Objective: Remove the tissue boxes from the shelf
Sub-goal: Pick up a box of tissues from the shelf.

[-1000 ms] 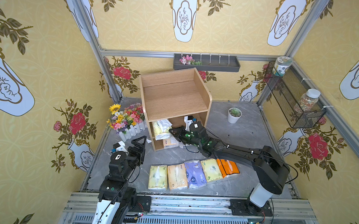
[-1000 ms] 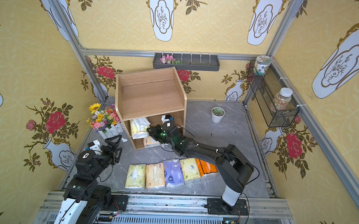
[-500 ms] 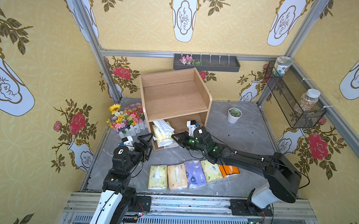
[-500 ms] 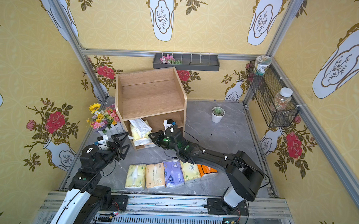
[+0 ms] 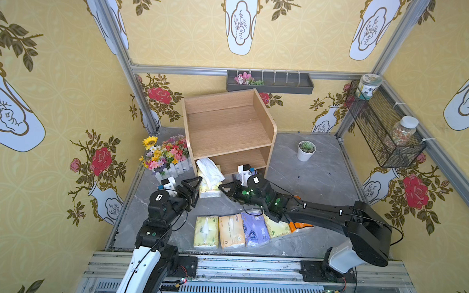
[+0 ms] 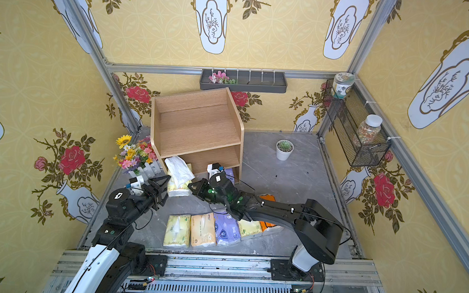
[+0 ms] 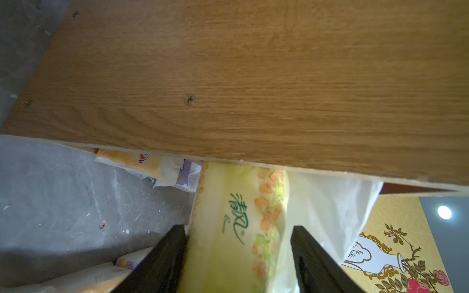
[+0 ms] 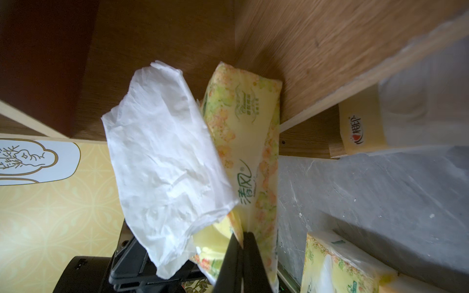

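Judged soft, light, slippery: pack (image 8: 243,126) pinched at wrapper by right gripper (image 8: 242,236); left gripper (image 7: 237,227) open, fingers (image 7: 167,253) astride. Take mid-body.

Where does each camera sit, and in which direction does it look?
Both top views: high at the front, looking down on the table and shelf; right arm shows whole, left arm is cut off by the bottom edge.
Left wrist: behind the left end effector, facing the shelf's side panel and the yellow-green tissue pack; two fingers show, astride the pack.
Right wrist: behind the right end effector, facing the shelf opening; its shut fingers show, pinching that pack's wrapper.
Shared: both wrist views show the same pack and shelf.
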Controlling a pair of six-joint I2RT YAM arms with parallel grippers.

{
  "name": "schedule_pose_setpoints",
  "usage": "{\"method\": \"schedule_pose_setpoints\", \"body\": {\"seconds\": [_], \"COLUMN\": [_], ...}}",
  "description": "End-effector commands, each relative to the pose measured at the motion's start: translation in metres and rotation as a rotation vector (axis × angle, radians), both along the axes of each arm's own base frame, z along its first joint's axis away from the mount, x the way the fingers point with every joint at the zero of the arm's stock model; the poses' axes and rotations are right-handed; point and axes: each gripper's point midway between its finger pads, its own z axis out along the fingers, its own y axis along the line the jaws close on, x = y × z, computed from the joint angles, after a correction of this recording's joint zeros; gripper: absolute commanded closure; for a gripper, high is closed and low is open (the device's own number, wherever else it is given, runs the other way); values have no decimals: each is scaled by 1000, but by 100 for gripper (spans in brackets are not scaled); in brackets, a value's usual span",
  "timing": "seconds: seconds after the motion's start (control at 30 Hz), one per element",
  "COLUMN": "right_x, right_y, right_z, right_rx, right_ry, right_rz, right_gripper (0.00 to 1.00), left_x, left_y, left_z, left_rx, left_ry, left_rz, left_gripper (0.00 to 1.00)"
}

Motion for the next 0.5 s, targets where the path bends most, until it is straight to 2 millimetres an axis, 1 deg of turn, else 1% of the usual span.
{"method": "schedule_pose_setpoints", "body": {"seconds": [0.0,0.13,0.23,0.4,0.43,0.47], "right_x": [-9,-13,-15,-20,-21,-21], "right_y": [6,7,3,-4,-6,-8], "right_z": [8,10,11,16,18,20], "right_rx": [31,35,30,15,13,9], "right_ry": [-5,-4,-2,-11,-15,-20], "right_rz": [38,49,50,60,66,69], "right_gripper": [100,100,100,100,95,87], "left_x": [2,4,4,6,6,6], "left_y": [-6,-15,-21,-28,-29,-30], "left_z": [6,6,9,11,10,11], "left_rx": [10,16,30,49,52,54], "left_ry": [-40,-47,-56,-64,-66,-67], "left_rz": [-36,-68,-79,-96,-100,-104], "left_gripper": [32,37,44,61,65,67]}}
